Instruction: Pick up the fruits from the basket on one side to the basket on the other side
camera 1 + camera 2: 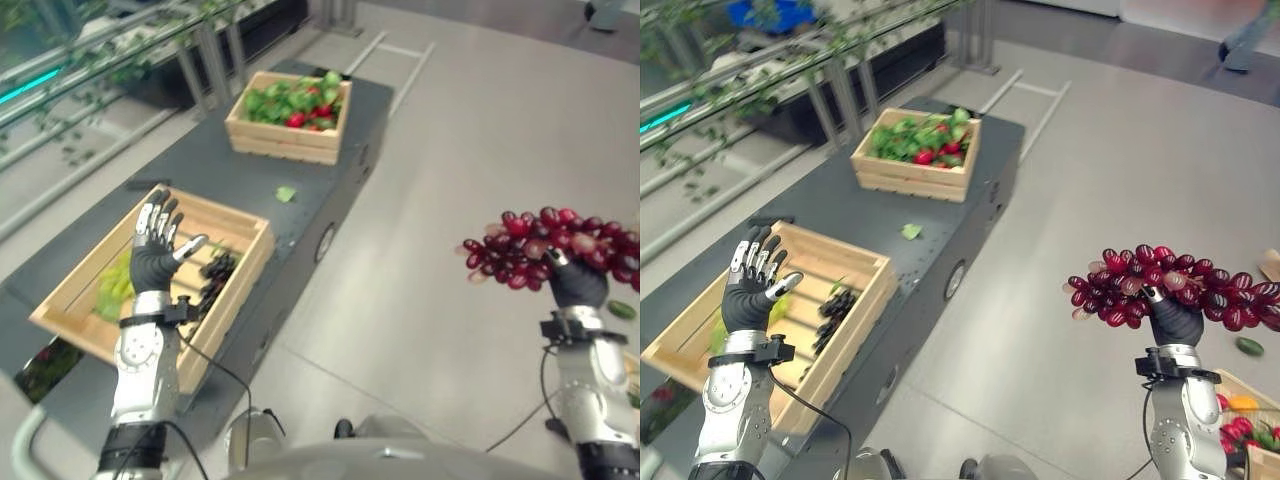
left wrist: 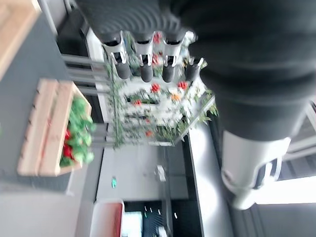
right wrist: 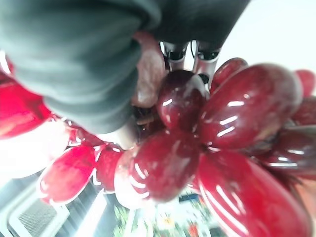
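While the right robot hand is raised over the floor with its fingers curled around a bunch of red grapes, the left robot hand is lifted above the near crate with its fingers spread straight and holding nothing. At the lower right edge, near the right arm, the corner of a basket shows, with red fruit and an orange piece inside. The near crate is a wooden slatted box on the dark counter; it holds a bunch of dark grapes at its right side and green grapes at its left side. Beyond it a small green leaf lies on the counter. Farthest along the counter stands a second wooden crate, filled with green leaves and red fruit.
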{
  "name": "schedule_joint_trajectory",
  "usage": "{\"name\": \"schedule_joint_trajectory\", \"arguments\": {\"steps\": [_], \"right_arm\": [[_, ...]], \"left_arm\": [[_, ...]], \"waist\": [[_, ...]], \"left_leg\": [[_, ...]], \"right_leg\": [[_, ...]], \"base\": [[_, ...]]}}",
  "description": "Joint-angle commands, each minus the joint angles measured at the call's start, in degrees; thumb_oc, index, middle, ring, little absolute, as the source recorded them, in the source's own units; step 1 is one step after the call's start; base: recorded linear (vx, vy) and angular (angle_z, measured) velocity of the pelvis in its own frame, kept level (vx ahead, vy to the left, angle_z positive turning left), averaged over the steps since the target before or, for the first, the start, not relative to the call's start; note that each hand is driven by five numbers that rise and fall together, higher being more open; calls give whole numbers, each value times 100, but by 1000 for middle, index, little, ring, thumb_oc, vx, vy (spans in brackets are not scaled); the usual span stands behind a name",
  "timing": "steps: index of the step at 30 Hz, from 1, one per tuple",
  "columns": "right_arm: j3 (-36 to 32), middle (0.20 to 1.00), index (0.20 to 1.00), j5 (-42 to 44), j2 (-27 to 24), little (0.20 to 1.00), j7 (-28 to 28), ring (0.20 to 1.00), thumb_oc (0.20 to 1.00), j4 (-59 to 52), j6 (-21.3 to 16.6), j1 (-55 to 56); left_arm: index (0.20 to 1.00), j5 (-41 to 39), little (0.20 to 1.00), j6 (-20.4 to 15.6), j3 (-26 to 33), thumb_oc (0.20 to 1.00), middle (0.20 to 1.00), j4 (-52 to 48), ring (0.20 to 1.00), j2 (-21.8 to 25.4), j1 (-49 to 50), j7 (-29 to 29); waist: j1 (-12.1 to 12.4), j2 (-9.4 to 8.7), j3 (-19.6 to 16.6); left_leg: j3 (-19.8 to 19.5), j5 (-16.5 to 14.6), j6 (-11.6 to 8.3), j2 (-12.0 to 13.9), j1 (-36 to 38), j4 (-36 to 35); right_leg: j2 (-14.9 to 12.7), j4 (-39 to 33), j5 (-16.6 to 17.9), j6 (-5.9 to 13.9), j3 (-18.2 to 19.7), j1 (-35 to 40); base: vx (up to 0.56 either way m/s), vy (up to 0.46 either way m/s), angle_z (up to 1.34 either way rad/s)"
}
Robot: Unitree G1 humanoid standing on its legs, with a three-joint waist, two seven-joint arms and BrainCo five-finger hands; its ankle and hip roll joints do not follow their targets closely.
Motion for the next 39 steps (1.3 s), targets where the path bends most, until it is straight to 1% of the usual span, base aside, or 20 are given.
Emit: {"name": "schedule_joint_trajectory", "arguments": {"steps": [1, 2, 3, 4, 5, 10, 11, 13, 15, 20, 21, 22, 23, 24, 25, 26, 27, 31, 32, 39], "right_arm": [[-198, 200, 200, -161, -357, 200, 33, 200, 200, -168, -483, -294], [-115, 200, 200, -233, -390, 200, 5, 200, 200, -121, -523, -371], [-26, 200, 200, -274, -397, 200, -5, 200, 200, -99, -533, -455], [-20, 200, 200, -319, -407, 200, -34, 200, 200, -82, -536, -483], [4, 200, 200, -345, -388, 200, -24, 200, 200, -74, -515, -491], [38, 200, 200, -549, -341, 200, -125, 200, 200, -67, -504, -603], [76, 200, 200, -794, -382, 200, -216, 200, 200, -13, -480, -643], [130, 200, 200, -791, -380, 200, -189, 200, 200, 7, -468, -663], [158, 200, 200, -959, -408, 200, -185, 200, 200, -33, -424, -672], [145, 200, 200, -1013, -386, 200, -223, 200, 200, -22, -440, -707], [184, 200, 200, -1060, -337, 200, -312, 200, 200, 24, -516, -777], [185, 200, 200, -1065, -334, 200, -317, 200, 200, 30, -520, -787], [240, 200, 200, -1090, -283, 200, -352, 200, 200, -17, -513, -855], [284, 200, 200, -1115, -227, 200, -426, 200, 200, 7, -528, -849], [283, 200, 200, -1117, -226, 200, -428, 200, 200, 5, -528, -852], [294, 200, 200, -1147, -207, 200, -434, 200, 200, 5, -506, -834], [360, 200, 200, -1250, -185, 200, -439, 200, 200, 7, -498, -872], [467, 200, 200, -1278, -174, 200, -481, 200, 200, 63, -464, -986], [376, 200, 200, -1340, -191, 200, -475, 200, 200, 60, -461, -909], [191, 200, 200, -1226, -237, 200, -533, 200, 200, -49, -479, -816]], "left_arm": [[1000, 155, 1000, -407, 113, 1000, 1000, -107, 1000, 56, -124, 109], [1000, 224, 1000, -457, 167, 1000, 1000, -155, 1000, 79, -96, 163], [1000, 223, 1000, -480, 194, 1000, 1000, -135, 1000, 61, -71, 185], [1000, 211, 1000, -507, 232, 1000, 1000, -99, 1000, 45, -82, 197], [1000, 168, 1000, -541, 295, 1000, 1000, -93, 1000, 25, -21, 171], [1000, 101, 1000, -685, 421, 1000, 1000, -121, 1000, 51, -42, 216], [1000, 105, 1000, -741, 497, 1000, 1000, -114, 1000, 86, -39, 285], [1000, 82, 1000, -766, 525, 1000, 1000, -124, 1000, 91, -38, 294], [1000, 151, 1000, -815, 594, 1000, 1000, -165, 1000, 104, -46, 391], [1000, 280, 1000, -906, 598, 1000, 1000, -152, 1000, 118, -146, 561], [1000, 370, 1000, -922, 555, 1000, 1000, -192, 1000, 166, -225, 674], [1000, 378, 1000, -923, 552, 1000, 1000, -187, 1000, 169, -236, 683], [1000, 386, 1000, -900, 550, 1000, 1000, -239, 1000, 204, -251, 713], [1000, 417, 1000, -875, 572, 1000, 1000, -319, 1000, 259, -227, 742], [1000, 419, 1000, -874, 572, 1000, 1000, -321, 1000, 259, -231, 745], [1000, 410, 1000, -871, 580, 1000, 1000, -331, 1000, 240, -226, 744], [1000, 420, 1000, -873, 633, 1000, 1000, -340, 1000, 260, -244, 769], [1000, 414, 1000, -861, 676, 1000, 1000, -423, 1000, 271, -170, 725], [1000, 378, 1000, -836, 677, 1000, 1000, -401, 1000, 217, -162, 680], [1000, 356, 1000, -770, 522, 1000, 1000, -363, 1000, 169, -213, 637]], "waist": [[285, 21, -19], [431, 56, -32], [475, 82, -45], [428, 137, -82], [399, 164, -124], [268, 224, -293], [165, 247, -357], [180, 263, -379], [40, 296, -405], [-126, 356, -362], [-152, 354, -286], [-132, 357, -288], [64, 375, -232], [283, 531, -153], [253, 525, -155], [242, 550, -169], [281, 538, -188], [432, 464, -319], [392, 469, -393], [225, 471, -448]], "left_leg": [[-833, 511, 341, -176, -284, -684], [-1652, 612, 305, -588, -308, -897], [-2218, 706, 257, -787, -258, -1075], [-2372, 823, 186, -816, -203, -1259], [-2372, 663, 247, -833, -1, -1347], [-1771, 460, 345, -757, 311, -1460], [-1331, 294, 398, -725, 474, -1465], [-1151, 274, 412, -684, 526, -1485], [-686, 99, 518, -642, 709, -1508], [-138, 34, 591, -602, 924, -1691], [170, -1, 555, -544, 1002, -1778], [187, -4, 552, -532, 997, -1779], [290, 33, 514, -466, 994, -1774], [511, 50, 451, -304, 1073, -1882], [482, 80, 450, -314, 1053, -1887], [548, 104, 459, -325, 1070, -1946], [887, 52, 474, -320, 1180, -1986], [1242, 41, 469, -354, 1324, -2120], [1234, 87, 441, -325, 1364, -2163], [1322, 105, 354, -113, 1526, -2139]], "right_leg": [[145, -382, 512, 774, 525, 252], [282, -390, 505, 777, 903, 292], [328, -391, 488, 793, 1176, 326], [362, -396, 504, 818, 1325, 313], [364, -328, 423, 852, 1488, 299], [229, -238, 469, 1094, 2010, 117], [132, -182, 459, 1268, 2226, 84], [110, -139, 514, 1339, 2365, 25], [22, 4, 531, 1537, 2630, -107], [-51, -106, 802, 1804, 2934, -360], [-195, -273, 1168, 1853, 2623, -669], [-185, -287, 1186, 1852, 2639, -675], [-415, -359, 1174, 1787, 1875, -826], [-1028, 28, 865, 1498, -148, -921], [-1042, 35, 872, 1490, -179, -932], [-1166, 219, 809, 1441, -558, -889], [-1312, 578, 648, 1407, -1107, -754], [-1366, 123, 712, 1454, -1421, -498], [-1153, -81, 762, 1463, -1042, -475], [-904, -249, 778, 1339, -873, -405]], "base": [[156, 119, -146], [168, 110, -145], [128, 126, -161], [102, 143, -175], [94, 188, -205], [74, 234, -140], [55, 245, -144], [22, 227, -139], [-8, 243, -153], [-128, 145, -97], [-139, 41, -91], [-203, 33, -115], [-141, 28, -147], [-152, 23, -145], [-108, 49, -122], [-43, 31, -66], [-21, 22, -36], [55, -88, -65], [137, -213, -87], [90, -147, -14]]}}
